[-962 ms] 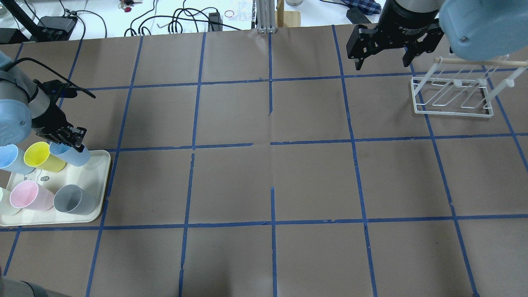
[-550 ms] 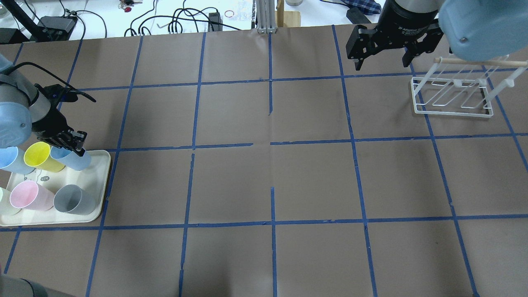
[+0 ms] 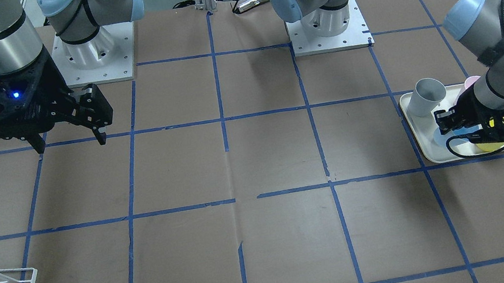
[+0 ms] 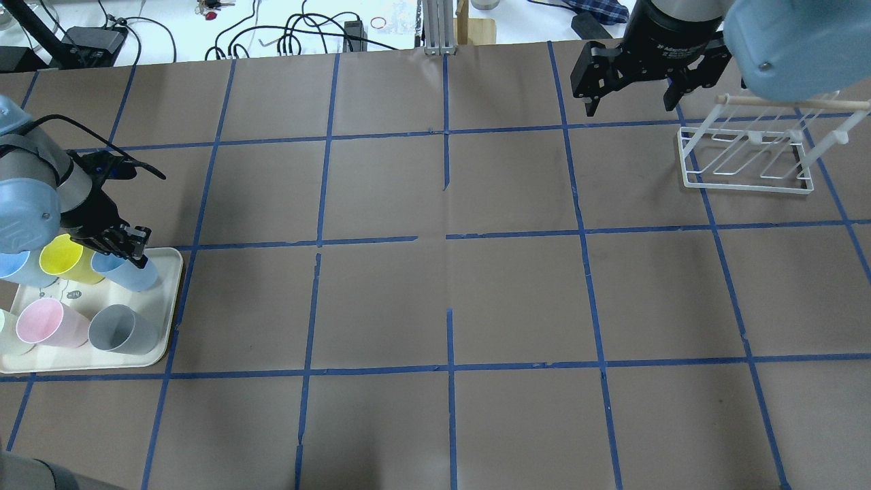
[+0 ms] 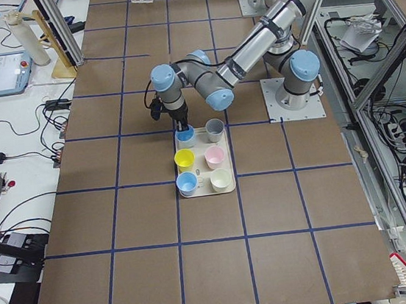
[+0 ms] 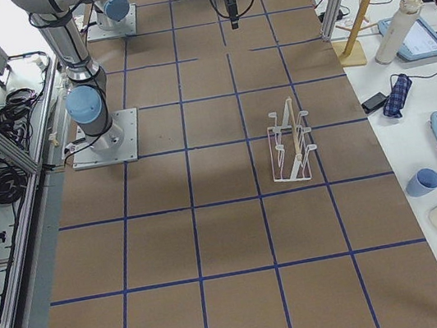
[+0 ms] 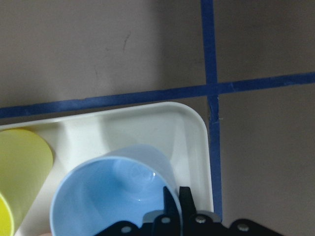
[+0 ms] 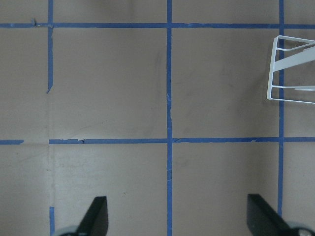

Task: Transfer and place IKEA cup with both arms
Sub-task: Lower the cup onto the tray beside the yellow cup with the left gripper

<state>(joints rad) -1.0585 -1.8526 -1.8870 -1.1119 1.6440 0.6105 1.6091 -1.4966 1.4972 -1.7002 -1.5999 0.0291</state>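
Note:
The IKEA cup (image 4: 133, 272) is pale blue and stands at the tray's far right corner; it also shows in the left wrist view (image 7: 108, 196) and the front view (image 3: 442, 137). My left gripper (image 4: 134, 250) is shut on its rim, with one finger (image 7: 172, 199) inside and one outside. An identical second blue cup (image 4: 13, 267) stands at the tray's left end. My right gripper (image 4: 633, 105) is open and empty, high above the far right of the table beside the rack; its fingers (image 8: 96, 216) are spread wide.
A cream tray (image 4: 170, 299) also holds a yellow cup (image 4: 64, 257), a pink cup (image 4: 42, 321) and a grey cup (image 4: 116, 329). A white wire rack (image 4: 748, 153) stands at the far right. Brown paper with blue tape lines covers the table.
My left gripper and the blue cup at its fingers have shifted slightly right and toward the near side of the tray. The right arm has not moved.

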